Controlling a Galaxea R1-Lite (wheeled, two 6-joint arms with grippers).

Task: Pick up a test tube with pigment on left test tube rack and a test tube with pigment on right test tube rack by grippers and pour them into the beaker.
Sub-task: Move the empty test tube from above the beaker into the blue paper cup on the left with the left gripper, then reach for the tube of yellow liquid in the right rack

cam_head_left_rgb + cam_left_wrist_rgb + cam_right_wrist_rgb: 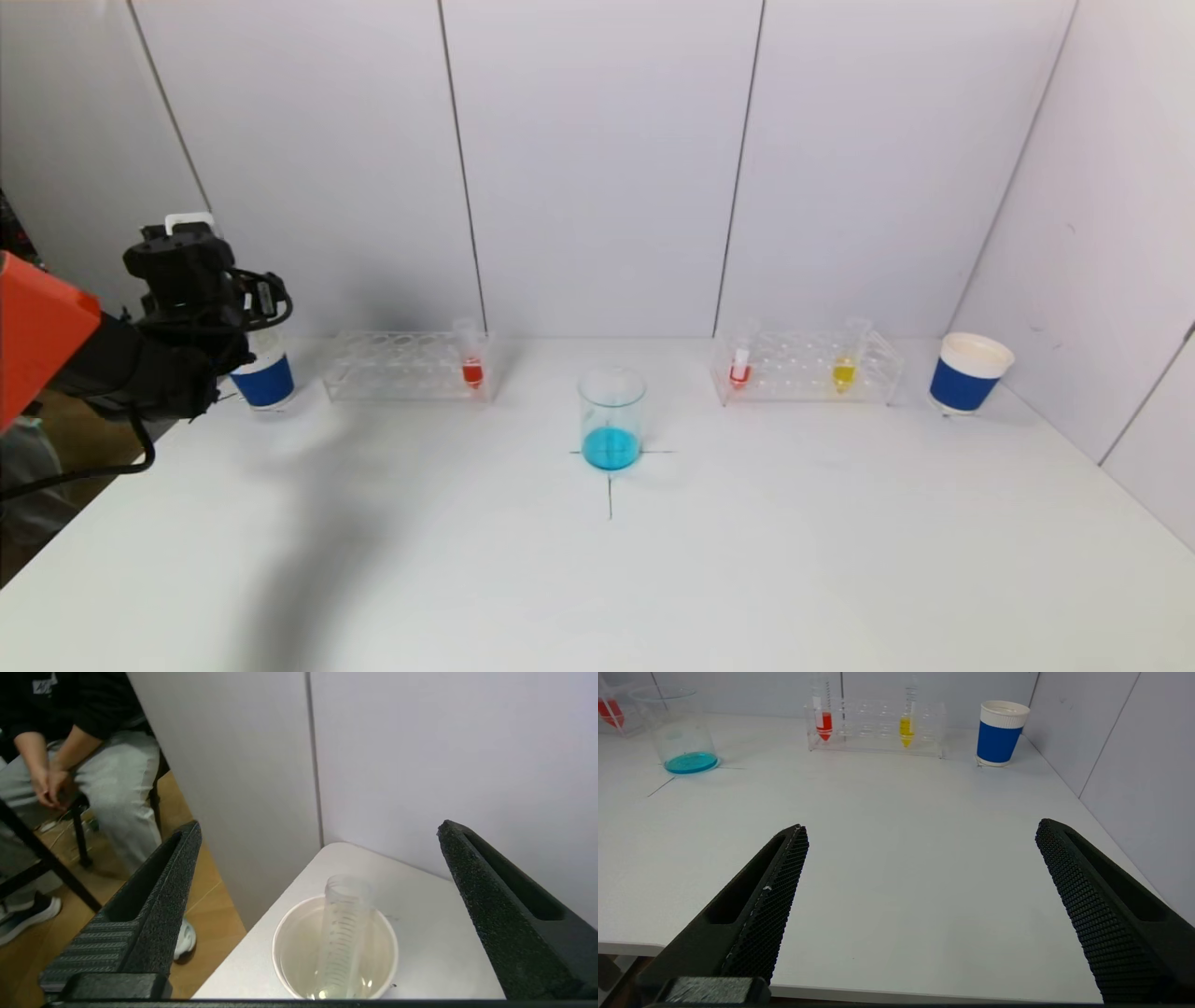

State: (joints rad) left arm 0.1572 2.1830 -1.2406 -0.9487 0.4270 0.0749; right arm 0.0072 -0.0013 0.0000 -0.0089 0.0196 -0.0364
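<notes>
Clear plastic tubes are what this job turns on, and they look light, stiff, smooth-walled and slippery, thin enough to crack or shoot out sideways under a hard squeeze. One tube [472, 359] with red pigment stands upright at the inner end of the left rack [401, 366]; in the right rack [808, 367] a red tube [740, 362] stands at the inner end and a yellow tube [845, 362] toward the outer end. Each is best taken on the bare upper wall, above the rack's top plate and well above the liquid, with the pads square across it, then lifted straight up so the pointed foot clears its hole. The beaker [611, 418], glass-like and holding a shallow blue pool, stands between the racks on a cross drawn on the desk [747, 560]; it would tip or chip if knocked, so pouring should be done over its rim without touching it. The left pincer [317, 905] hangs with jaws wide apart and empty over the left blue cup [263, 373], inside which an empty tube [343, 933] leans. The right pincer [920, 905] is also spread wide, holding nothing, high over the near desk edge and well short of the right rack and the right cup [967, 373].
</notes>
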